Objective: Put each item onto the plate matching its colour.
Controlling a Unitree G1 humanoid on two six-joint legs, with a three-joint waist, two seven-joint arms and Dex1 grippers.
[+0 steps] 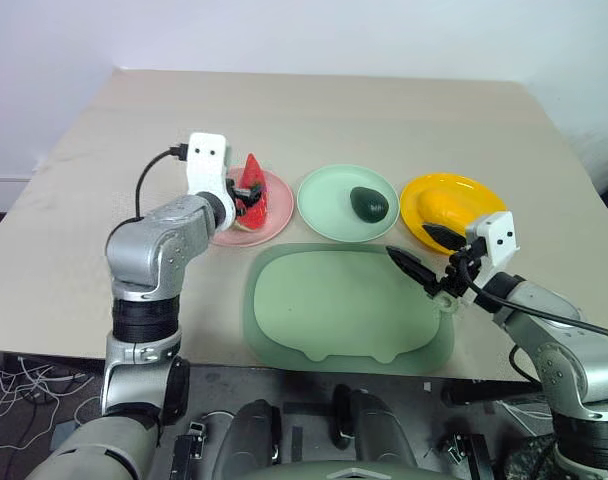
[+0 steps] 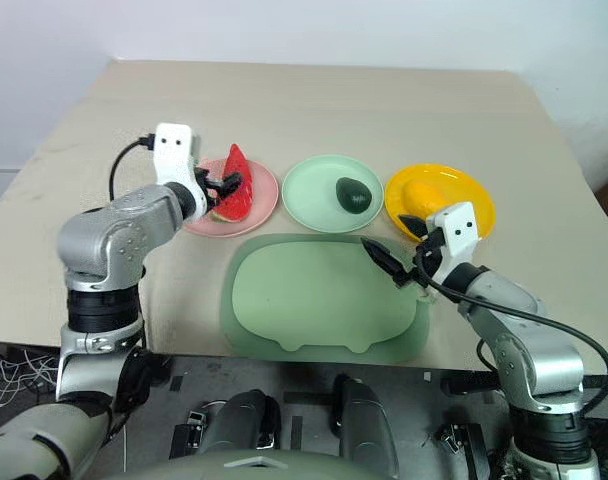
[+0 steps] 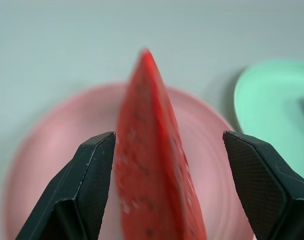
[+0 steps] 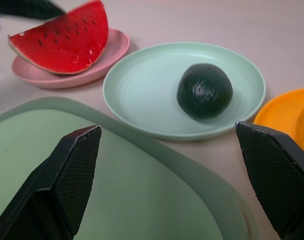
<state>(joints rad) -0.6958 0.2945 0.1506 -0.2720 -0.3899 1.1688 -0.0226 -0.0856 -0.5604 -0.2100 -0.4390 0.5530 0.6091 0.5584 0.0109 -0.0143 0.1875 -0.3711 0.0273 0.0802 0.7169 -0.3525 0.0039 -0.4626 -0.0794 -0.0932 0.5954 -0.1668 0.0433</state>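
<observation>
On a tan bench (image 1: 74, 200), the watermelon wedge (image 2: 234, 185) stands on its rind on the pink plate (image 2: 267, 200), the left tool (image 2: 222, 186) spread around it with neither finger pinching it. The avocado (image 1: 369, 204) sits on the mint green plate (image 1: 324, 200) and the mango (image 1: 452, 209) on the yellow plate (image 1: 422, 190). The right tool (image 1: 427, 250) hangs spread wide over the far right corner of the pale green tray (image 1: 324, 310), gripping nothing.

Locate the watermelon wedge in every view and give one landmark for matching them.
Left eye view: watermelon wedge on the pink plate, left of centre.
Right eye view: same spot.
Left wrist view: centre, between open fingers.
Right wrist view: upper left.
Landmark: mint green plate beside it.
</observation>
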